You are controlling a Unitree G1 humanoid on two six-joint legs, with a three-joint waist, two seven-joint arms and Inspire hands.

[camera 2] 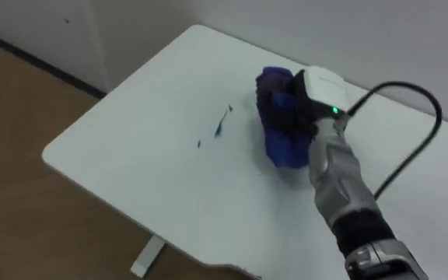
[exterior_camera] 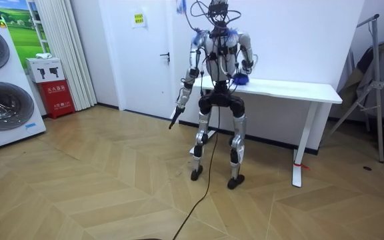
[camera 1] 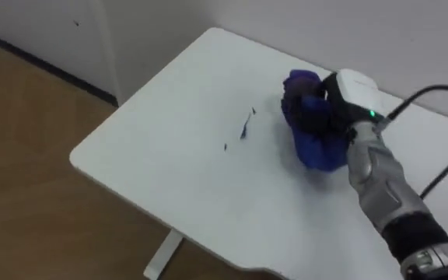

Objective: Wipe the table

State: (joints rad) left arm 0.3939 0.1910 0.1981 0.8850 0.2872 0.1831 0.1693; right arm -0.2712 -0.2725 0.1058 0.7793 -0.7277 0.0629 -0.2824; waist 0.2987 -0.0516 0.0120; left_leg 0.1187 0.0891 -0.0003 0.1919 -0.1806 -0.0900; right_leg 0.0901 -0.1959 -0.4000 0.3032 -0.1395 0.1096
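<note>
The robot stands at the end of a white table (camera 1: 169, 179) set against the wall, its right arm reaching out over the tabletop. The right hand (camera 1: 347, 95) rests low on the surface, fingers curled into a bunched blue cloth (camera 1: 318, 152) and gripping it. The cloth sits on the table under and around the hand, and part of it spills out toward the wall and toward the robot. The wad is therefore longer front to back than side to side.

What the coming stroke turns on lies to the robot's left of the cloth: a few dark marks (camera 1: 244, 129) on the white top, a short streak with specks at either end. They are near the cloth's left edge but not touching it, with bare table between. The streak runs at a slant, its nearer end further left and its far end closer to the cloth. A sweep from right to left would likely bring the cloth's long side across the whole of it.

The right hand is by far the nearer hand, and it already has the cloth. The left hand (exterior_camera: 175, 118) hangs beside the robot's hip in the room view, well apart from the table, and it is open.
</note>
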